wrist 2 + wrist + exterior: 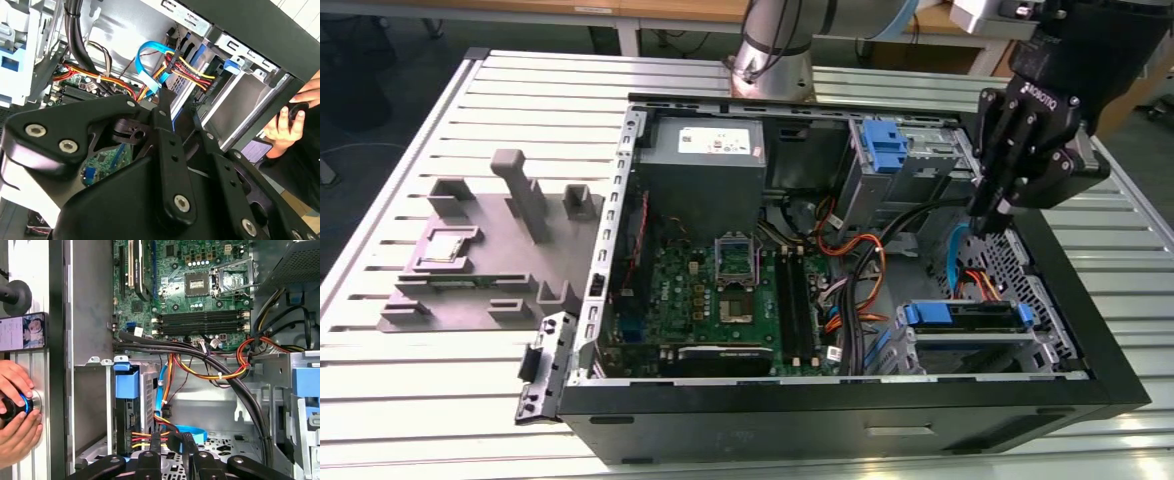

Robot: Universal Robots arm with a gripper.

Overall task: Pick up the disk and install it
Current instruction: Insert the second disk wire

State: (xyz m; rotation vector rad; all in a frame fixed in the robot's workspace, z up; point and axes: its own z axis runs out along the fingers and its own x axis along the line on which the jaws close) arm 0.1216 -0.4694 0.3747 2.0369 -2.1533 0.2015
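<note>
The disk (963,316) lies in the drive cage at the front right corner of the open computer case, framed by its bright blue carrier. In the first wrist view the disk (131,412) stands in the cage under its blue tab, with red, yellow and black wires reaching its end. My gripper (983,222) hangs over the case's right side, above and behind the cage. In both wrist views my gripper (171,441) (180,105) is open by a narrow gap with nothing between its fingers, and it does not touch the disk.
The motherboard (720,290) covers part of the case floor, with a grey power supply (704,150) behind it and a blue bracket (887,140) in the upper bay. Cable bundles (200,357) cross beside the cage. A grey fixture (494,250) sits outside on the table. A person's hands (15,407) hold a black knob by the case wall.
</note>
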